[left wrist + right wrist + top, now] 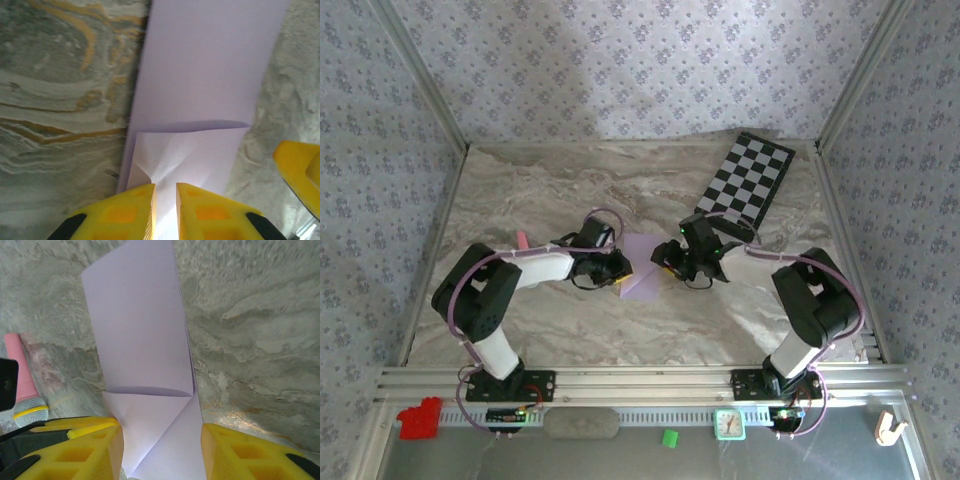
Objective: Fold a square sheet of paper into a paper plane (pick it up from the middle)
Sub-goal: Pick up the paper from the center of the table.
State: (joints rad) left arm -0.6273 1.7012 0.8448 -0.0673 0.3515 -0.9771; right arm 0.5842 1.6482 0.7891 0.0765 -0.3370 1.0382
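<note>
Left pincer [165,189]: tips nearly together on a puckered corner flap; whether it truly pinches, cannot tell.
Right pincer [161,432]: spread, above the right side of the same folded end, probably placed to press that crease.
Square sheet of paper [642,275]: part-folded, flat on the desk [570,190] between both pincers.

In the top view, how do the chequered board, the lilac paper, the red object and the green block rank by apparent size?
1. chequered board
2. lilac paper, partly covered
3. red object; it looks close to the paper's visible part and lies nearer the camera, so places 2 and 3 are unsure
4. green block
</note>
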